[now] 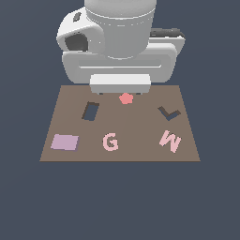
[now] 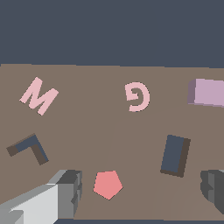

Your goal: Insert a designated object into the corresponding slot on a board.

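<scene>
Hovering: my gripper (image 2: 133, 192) hangs over the far edge of the board (image 1: 140, 154), its fingers (image 2: 65, 192) spread wide and empty, straddling the red piece (image 2: 107, 184)
Risk: I judge the red piece is the likeliest thing to get bumped or grabbed by mistake, since it sits right between the fingers
Second risk: the slot (image 1: 90, 111) is tilted, so a tile carried square could catch on its edge
Tile: the lilac tile (image 1: 64, 142) is flat, pale and rectangular
Place: it lies at the board's near corner on the exterior view's left, near the slot and beside the pink G (image 1: 110, 141)
Also there: the W (image 1: 169, 140) and L-shaped cutout (image 1: 168, 113)
</scene>
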